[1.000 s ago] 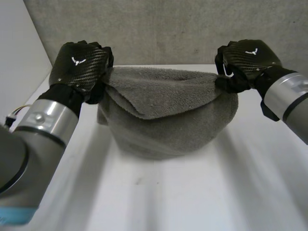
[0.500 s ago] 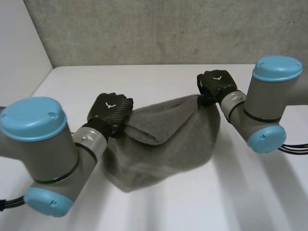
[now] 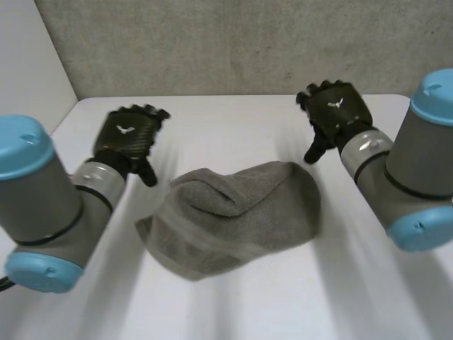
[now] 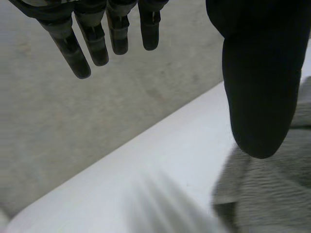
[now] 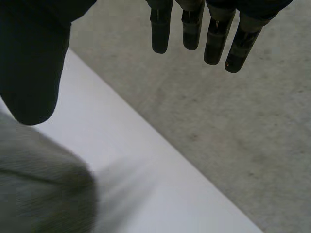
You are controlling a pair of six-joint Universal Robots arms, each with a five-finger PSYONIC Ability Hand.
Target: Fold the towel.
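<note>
I see the towel (image 3: 233, 212) bunched mid-frame on the table (image 3: 283, 304). Left hand (image 3: 127, 138), centre left, and right hand (image 3: 334, 113), upper right: fingers spread, holding nothing.

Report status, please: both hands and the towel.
Left hand open, right hand open, both clear of the towel. Towel bunched on the table, one flap folded over. Nothing in the way.

Soft, even, rather dim light falls from above on the white surface (image 3: 233, 117), which is palest towards 12 o'clock in the head view. The crumpled grey terry towel (image 3: 241, 212) is darkest in its folds. A faint sheen lies on the black left hand (image 3: 127, 138) and the black right hand (image 3: 336, 110). The speckled grey back wall (image 3: 233, 42) is evenly lit.
</note>
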